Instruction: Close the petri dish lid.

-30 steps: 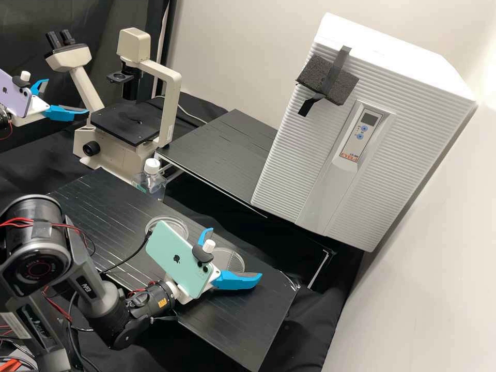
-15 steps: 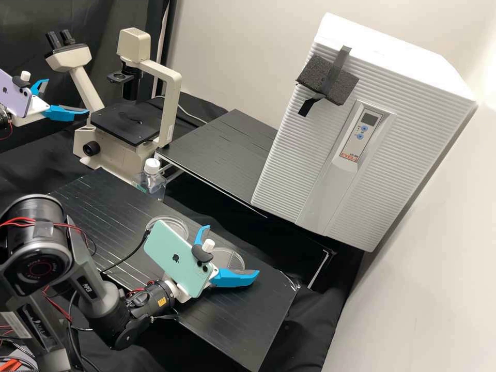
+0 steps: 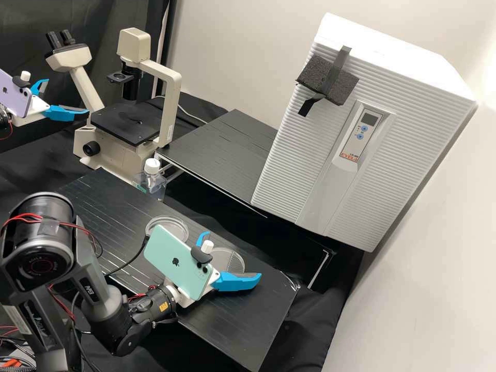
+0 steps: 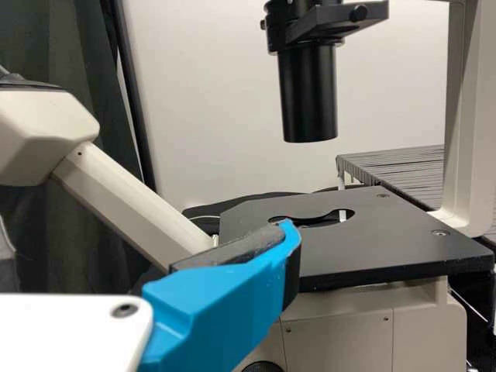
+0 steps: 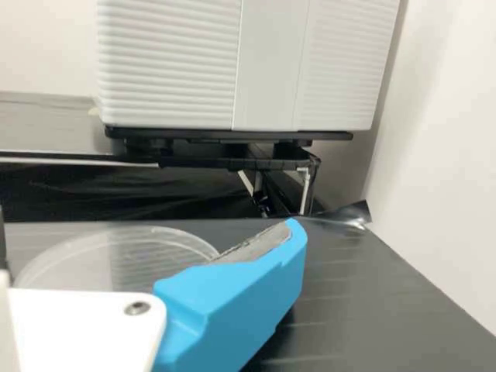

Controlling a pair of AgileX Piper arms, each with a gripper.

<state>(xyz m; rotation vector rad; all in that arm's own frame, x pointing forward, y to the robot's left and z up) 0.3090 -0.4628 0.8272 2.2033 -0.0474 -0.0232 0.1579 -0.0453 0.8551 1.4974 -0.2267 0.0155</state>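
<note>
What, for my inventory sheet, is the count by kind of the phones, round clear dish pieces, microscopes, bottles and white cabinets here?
Phones: 2
Round clear dish pieces: 2
Microscope: 1
Bottle: 1
White cabinet: 1
Total: 7

Logos (image 3: 175,262) on phones (image 3: 164,248), lettering (image 3: 88,290) on arm (image 3: 106,302), label (image 3: 349,155) on cabinet (image 3: 294,144)

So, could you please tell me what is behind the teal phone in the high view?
Past the phone shows a clear petri dish piece on the black benchtop. Its near part is covered, so I can't tell whether it is dish or lid.
</note>
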